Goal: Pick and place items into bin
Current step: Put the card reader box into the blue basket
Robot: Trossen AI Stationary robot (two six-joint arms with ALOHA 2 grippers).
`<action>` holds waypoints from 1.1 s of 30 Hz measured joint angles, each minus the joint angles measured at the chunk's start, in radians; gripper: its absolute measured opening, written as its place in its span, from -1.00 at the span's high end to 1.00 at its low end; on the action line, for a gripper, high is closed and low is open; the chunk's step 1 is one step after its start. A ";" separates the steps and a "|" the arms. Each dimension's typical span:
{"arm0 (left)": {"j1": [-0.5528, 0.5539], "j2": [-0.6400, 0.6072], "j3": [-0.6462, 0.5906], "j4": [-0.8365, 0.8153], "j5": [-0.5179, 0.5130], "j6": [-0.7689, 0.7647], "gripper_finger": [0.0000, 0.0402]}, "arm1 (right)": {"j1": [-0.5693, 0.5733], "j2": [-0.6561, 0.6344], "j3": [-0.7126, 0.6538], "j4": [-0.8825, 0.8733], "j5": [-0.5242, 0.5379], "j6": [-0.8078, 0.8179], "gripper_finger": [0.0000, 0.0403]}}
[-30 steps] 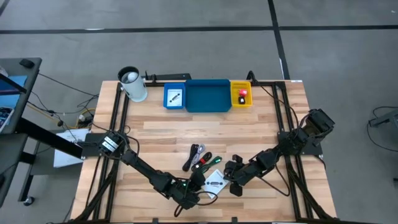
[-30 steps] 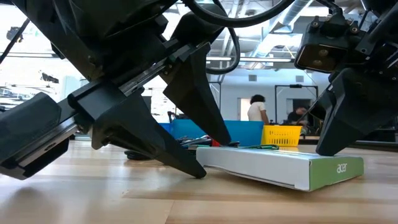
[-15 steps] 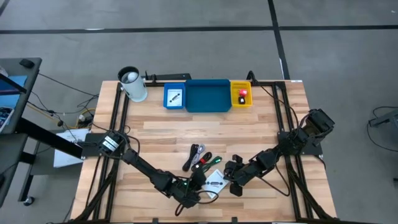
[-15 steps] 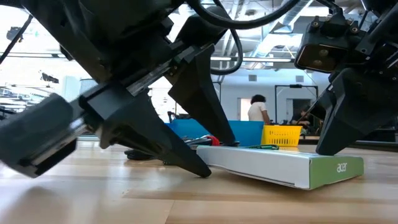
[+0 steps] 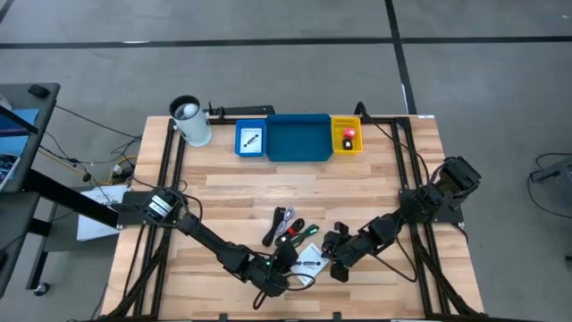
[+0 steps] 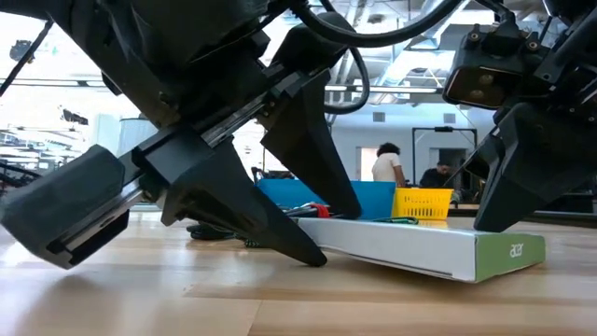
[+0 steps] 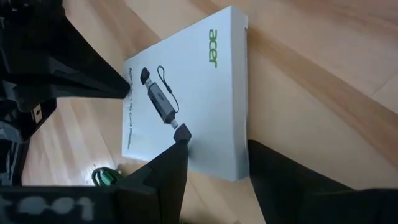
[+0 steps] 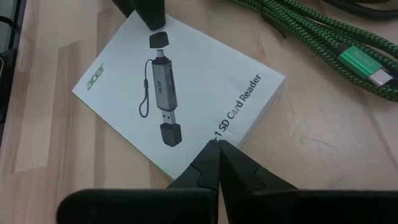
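A white flat printed packet (image 5: 309, 260) lies flat on the table near its front edge; it also shows in the low view (image 6: 410, 250). My left gripper (image 7: 217, 146) is open at the packet's left end, its fingers standing across the packet's white near edge. My right gripper (image 8: 214, 146) is shut, with its tips at the packet's right edge. Black, red and green cables (image 5: 288, 228) lie just behind the packet. At the far edge stand a small blue tray (image 5: 251, 140) holding a packet, a wide blue tray (image 5: 299, 139), and a yellow tray (image 5: 347, 136) holding a red block. My left gripper has one fingertip (image 7: 180, 134) on the packet's printed top face (image 7: 186, 155), coming in low from the table's left. The other finger (image 7: 273, 168) stands beside the packet's long edge; whether it touches, I cannot tell. The packet lies on the table. My right gripper has its shut fingertips against the packet's edge beside the "SD Card Reader" print (image 8: 239, 124), slanting down from the table's right.
A white-and-black cup (image 5: 190, 121) stands at the far left by the trays. Bare wood lies between the cables and the trays. The green cable (image 8: 323, 43) lies close behind my right gripper's fingers. A person stands far off in the room (image 6: 384, 163).
My left gripper has edged toward the table's right, closer onto the packet, staying open. My right gripper has kept still.
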 joint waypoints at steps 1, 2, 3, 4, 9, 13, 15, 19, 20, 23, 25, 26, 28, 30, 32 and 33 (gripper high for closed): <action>0.000 0.004 0.000 0.005 0.006 0.004 0.21 | 0.000 0.000 0.000 0.000 0.002 0.000 1.00; 0.001 0.014 0.003 0.018 0.008 0.005 0.21 | 0.000 0.000 0.000 0.001 0.004 0.000 1.00; 0.000 0.020 0.005 0.031 0.002 0.006 0.21 | 0.000 0.000 0.000 0.001 0.003 0.000 1.00; 0.001 0.026 0.007 0.047 0.004 0.007 0.21 | 0.000 0.000 -0.001 0.001 0.004 0.000 1.00; 0.002 0.044 0.008 0.061 -0.006 -0.008 0.21 | -0.002 0.000 -0.001 0.004 0.003 0.001 1.00; 0.002 0.045 0.007 0.060 -0.021 -0.012 0.25 | -0.003 0.000 -0.002 0.008 0.002 0.001 1.00; 0.000 0.046 0.006 0.062 -0.042 -0.011 0.33 | -0.003 0.000 -0.003 0.008 0.002 0.001 1.00; -0.001 0.046 0.005 0.061 -0.051 -0.013 0.56 | -0.003 0.000 -0.003 0.008 0.002 0.002 1.00; -0.003 0.046 0.005 0.060 -0.056 -0.015 0.63 | -0.003 0.000 -0.004 0.009 0.001 0.002 1.00; -0.007 0.046 0.005 0.060 -0.078 -0.017 0.79 | -0.003 0.000 -0.006 0.016 -0.001 0.003 1.00; -0.009 0.046 0.005 0.060 -0.098 -0.017 0.84 | -0.004 0.000 -0.006 0.022 -0.002 0.003 1.00; -0.009 0.046 0.004 0.060 -0.102 -0.018 0.86 | -0.004 0.000 -0.007 0.025 -0.002 0.003 1.00; -0.011 0.046 0.005 0.059 -0.107 -0.019 0.86 | -0.004 0.000 -0.008 0.032 -0.004 0.003 1.00; -0.014 0.048 0.014 0.049 -0.115 -0.018 0.86 | -0.004 0.000 -0.009 0.036 -0.005 0.004 1.00; -0.016 0.049 0.025 0.040 -0.121 -0.012 0.86 | -0.004 0.000 -0.009 0.039 -0.005 0.004 1.00; -0.016 0.049 0.028 0.037 -0.122 -0.012 0.87 | -0.004 0.000 -0.006 0.038 -0.005 0.003 1.00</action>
